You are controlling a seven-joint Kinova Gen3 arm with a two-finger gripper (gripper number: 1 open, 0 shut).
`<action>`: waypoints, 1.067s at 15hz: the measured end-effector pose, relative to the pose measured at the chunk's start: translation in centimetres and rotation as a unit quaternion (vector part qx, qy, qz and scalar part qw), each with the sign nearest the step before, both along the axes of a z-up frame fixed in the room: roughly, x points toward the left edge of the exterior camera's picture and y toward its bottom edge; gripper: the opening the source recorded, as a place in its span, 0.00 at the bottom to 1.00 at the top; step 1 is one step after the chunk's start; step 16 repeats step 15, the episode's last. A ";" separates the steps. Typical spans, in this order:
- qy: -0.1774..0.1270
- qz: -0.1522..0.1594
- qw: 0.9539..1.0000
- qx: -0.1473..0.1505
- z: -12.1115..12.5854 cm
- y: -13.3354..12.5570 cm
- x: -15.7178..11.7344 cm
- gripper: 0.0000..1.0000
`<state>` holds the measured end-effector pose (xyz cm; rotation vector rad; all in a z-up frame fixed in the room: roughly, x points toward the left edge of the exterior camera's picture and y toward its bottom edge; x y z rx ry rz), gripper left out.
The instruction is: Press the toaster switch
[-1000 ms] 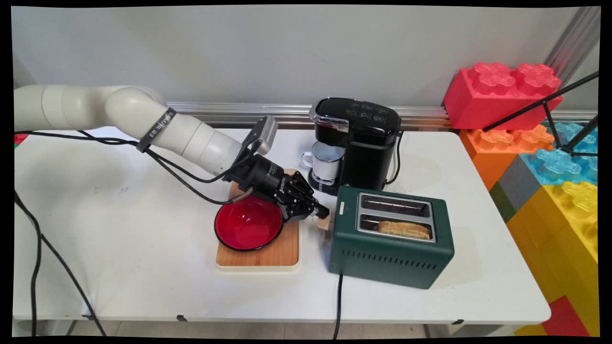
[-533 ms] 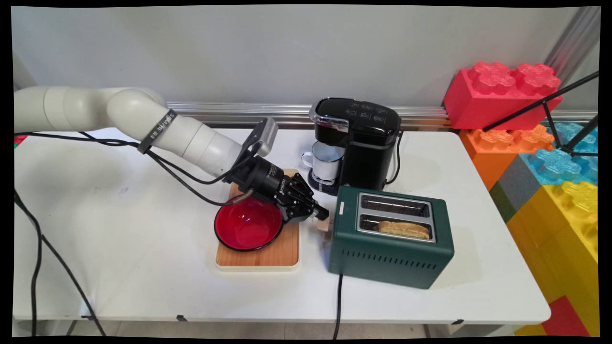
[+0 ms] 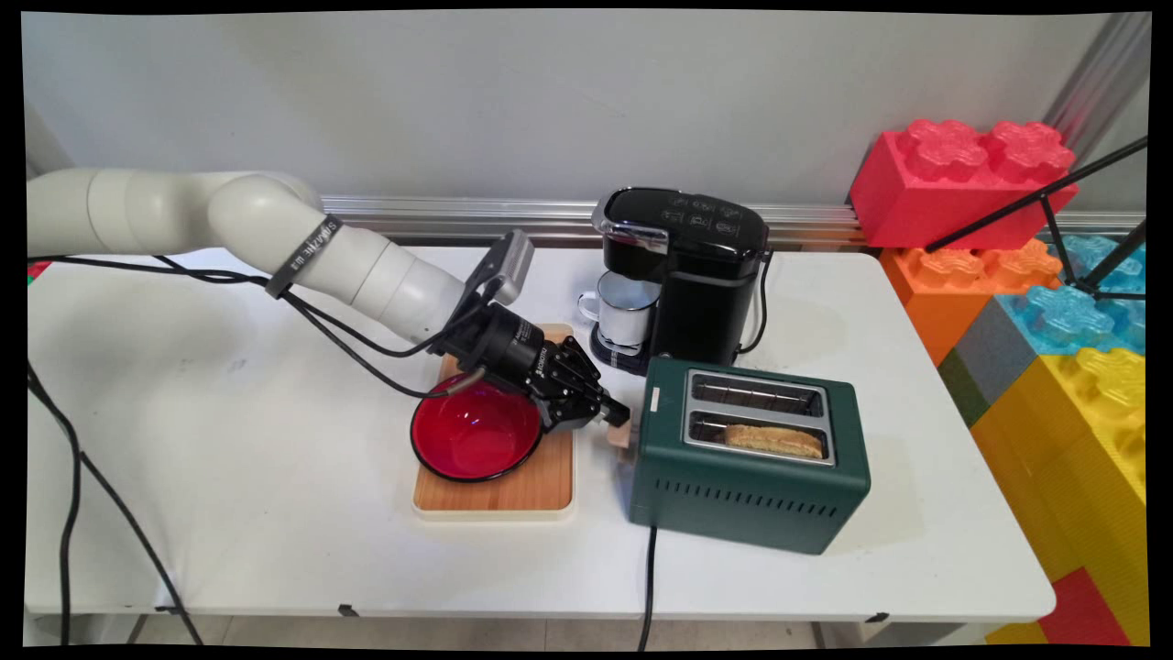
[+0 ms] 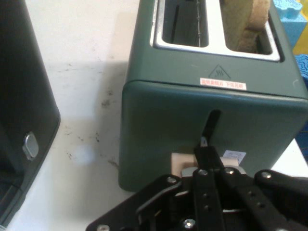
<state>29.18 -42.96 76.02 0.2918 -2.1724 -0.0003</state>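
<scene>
The gripper [image 3: 616,414] is at the left end of the green toaster [image 3: 750,454], its fingers pressed together on the pale lever [image 4: 184,163] low in the slot. Little room is left here: the tray [image 3: 495,490] with the red bowl [image 3: 476,437] lies just left, the black coffee machine [image 3: 683,270] just behind. The linkage hides most of the lever. A bread slice [image 3: 775,440] stands in the near slot.

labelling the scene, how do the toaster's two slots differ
The green toaster's near slot holds a slice of browned toast; its far slot holds no bread and shows only bare wires. Both are long chrome-rimmed openings lying side by side in the top.
</scene>
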 end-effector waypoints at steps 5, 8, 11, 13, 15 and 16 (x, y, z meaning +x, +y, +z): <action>-0.001 0.000 1.000 0.003 -0.3 0.1 0.0 0.00; -0.002 0.000 1.000 0.004 -0.4 0.1 0.0 0.00; -0.004 0.000 1.000 0.005 -0.5 0.1 0.1 0.00; -0.005 0.000 1.000 0.005 -0.5 0.0 0.2 0.00; -0.007 0.001 1.000 0.005 -0.5 -0.1 0.4 0.00; -0.007 0.001 1.000 0.005 -0.5 -0.1 0.4 0.00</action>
